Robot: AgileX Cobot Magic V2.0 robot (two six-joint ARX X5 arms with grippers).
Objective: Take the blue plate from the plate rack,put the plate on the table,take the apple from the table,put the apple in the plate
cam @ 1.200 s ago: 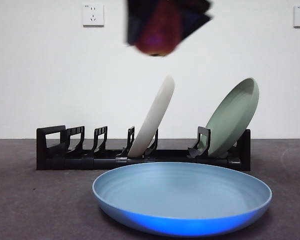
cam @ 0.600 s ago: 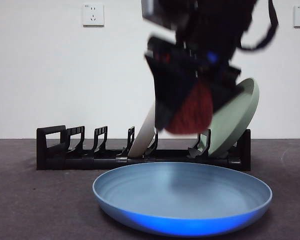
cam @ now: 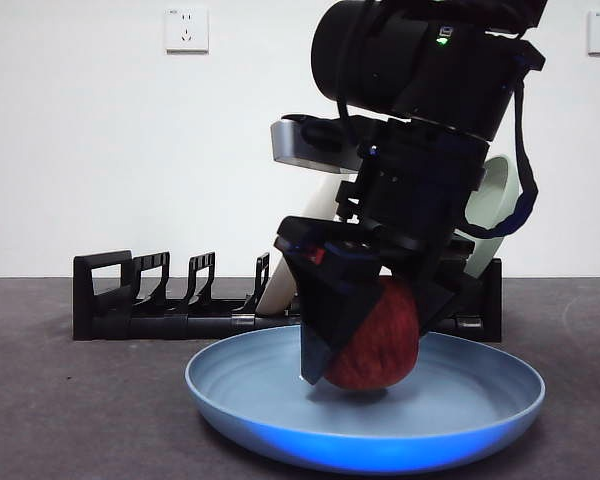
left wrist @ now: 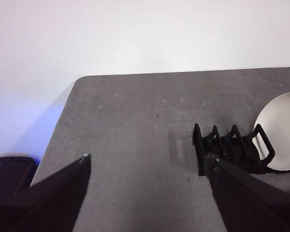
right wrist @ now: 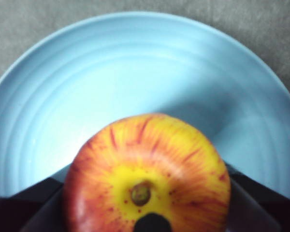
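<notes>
The blue plate [cam: 365, 405] lies flat on the dark grey table [cam: 70, 400] in front of the black plate rack [cam: 140, 300]. My right gripper [cam: 365, 335] is shut on the red apple [cam: 375, 340] and holds it low over the middle of the plate, at or just above its floor. In the right wrist view the apple [right wrist: 147, 176], with a yellow patch around its stem, sits between the jaws over the blue plate [right wrist: 87, 82]. My left gripper [left wrist: 147, 193] is open and empty, high above the table [left wrist: 135, 125] near the rack's end [left wrist: 227, 150].
A cream-white plate [cam: 290, 270] and a sage-green plate [cam: 485, 215] lean in the rack behind the arm. The cream-white plate also shows in the left wrist view [left wrist: 282, 128]. A white wall with two sockets stands behind the table.
My right gripper came down from the top of the front view with the apple, from high above the rack to low over the blue plate. The plate and rack have not moved.
</notes>
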